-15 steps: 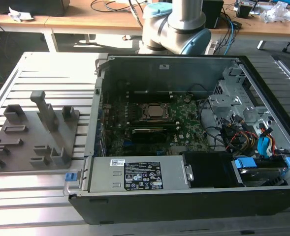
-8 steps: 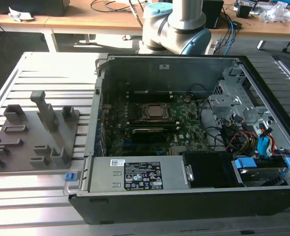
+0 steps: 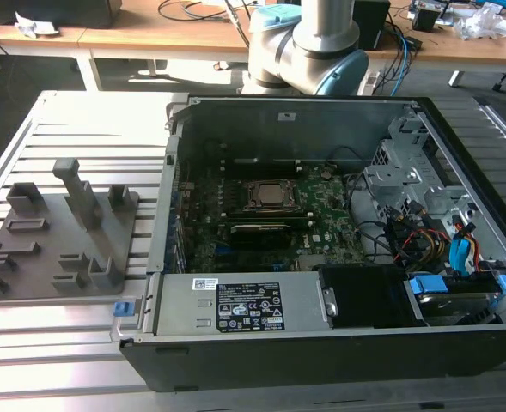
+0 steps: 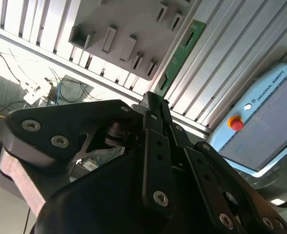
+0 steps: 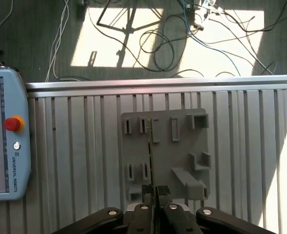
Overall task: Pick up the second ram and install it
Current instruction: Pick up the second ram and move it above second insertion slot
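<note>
Found the second ram (image 4: 180, 55) clamped by one end in the tool (image 4: 153, 100), jaws closed on its flat faces. Saw the stick pointing away from the fingertips, edge-on in the first wrist view. Logged it above the grey slotted holder (image 5: 182, 146). Noted holder lying on the ribbed table (image 5: 75, 156) near one edge, teach pendant (image 5: 4, 146) alongside, open computer case (image 3: 321, 360) at the exterior view's right of the holder.

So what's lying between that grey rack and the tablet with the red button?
Nothing. In the first wrist view, bare ribbed tabletop runs from the grey rack to the tablet. In both wrist views the jaws hold the green memory stick.
</note>
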{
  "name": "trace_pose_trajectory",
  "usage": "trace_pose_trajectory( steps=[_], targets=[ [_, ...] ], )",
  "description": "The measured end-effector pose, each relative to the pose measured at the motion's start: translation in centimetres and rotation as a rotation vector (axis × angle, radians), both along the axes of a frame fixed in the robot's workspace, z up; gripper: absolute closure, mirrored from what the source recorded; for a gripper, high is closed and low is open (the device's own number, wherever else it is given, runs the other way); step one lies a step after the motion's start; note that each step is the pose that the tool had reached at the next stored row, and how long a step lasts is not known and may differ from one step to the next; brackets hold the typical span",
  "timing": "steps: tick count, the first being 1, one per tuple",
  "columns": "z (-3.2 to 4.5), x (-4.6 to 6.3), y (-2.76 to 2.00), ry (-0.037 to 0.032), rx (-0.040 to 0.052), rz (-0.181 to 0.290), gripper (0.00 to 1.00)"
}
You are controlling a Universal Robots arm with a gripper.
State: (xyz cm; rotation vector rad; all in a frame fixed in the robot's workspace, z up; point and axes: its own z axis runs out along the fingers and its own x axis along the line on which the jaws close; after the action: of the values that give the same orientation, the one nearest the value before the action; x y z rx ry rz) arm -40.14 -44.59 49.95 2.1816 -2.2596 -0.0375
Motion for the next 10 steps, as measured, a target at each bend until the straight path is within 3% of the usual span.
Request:
trace_pose_trajectory(
  steps=[3,10],
  targets=[
    [1.10,0.00,0.00,0.0000,0.0000,0.000,0.86],
    [0.97,0.19,0.00,0.0001,-0.0001,0.000,0.86]
  ],
)
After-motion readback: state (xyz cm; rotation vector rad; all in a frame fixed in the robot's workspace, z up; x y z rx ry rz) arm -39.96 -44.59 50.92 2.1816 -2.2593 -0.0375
